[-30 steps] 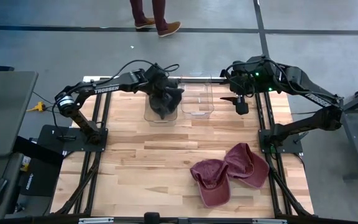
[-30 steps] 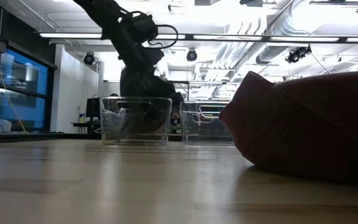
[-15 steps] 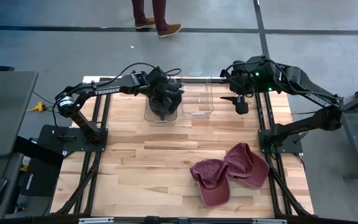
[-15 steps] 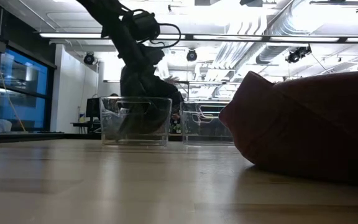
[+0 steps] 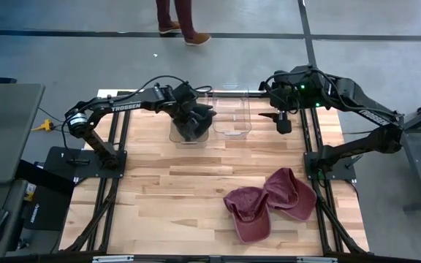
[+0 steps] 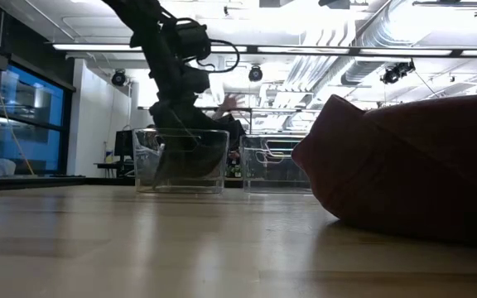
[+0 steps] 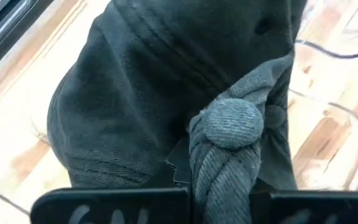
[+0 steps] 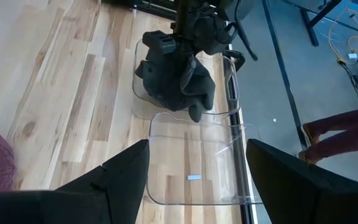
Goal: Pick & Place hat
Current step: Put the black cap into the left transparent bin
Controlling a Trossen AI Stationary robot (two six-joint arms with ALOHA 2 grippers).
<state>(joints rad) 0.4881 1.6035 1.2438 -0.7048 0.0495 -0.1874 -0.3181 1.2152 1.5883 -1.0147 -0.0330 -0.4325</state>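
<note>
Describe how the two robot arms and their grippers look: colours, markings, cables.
Both arms are black with jointed tubular links. The left arm carries white TROSSEN lettering and loose black cables looping over its wrist. The right arm shows small green lights near its wrist. The right gripper has two broad, flat black fingers; the left gripper is a chunky black unit.

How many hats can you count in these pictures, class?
3: a dark grey hat held by the left gripper in the left clear bin; two maroon hats overlapping on the table's near right.

Wooden table (image 5: 159,190) carries 2 clear bins (image 5: 232,117) at the back — 2 maroon hats (image 5: 269,201) nearer.
</note>
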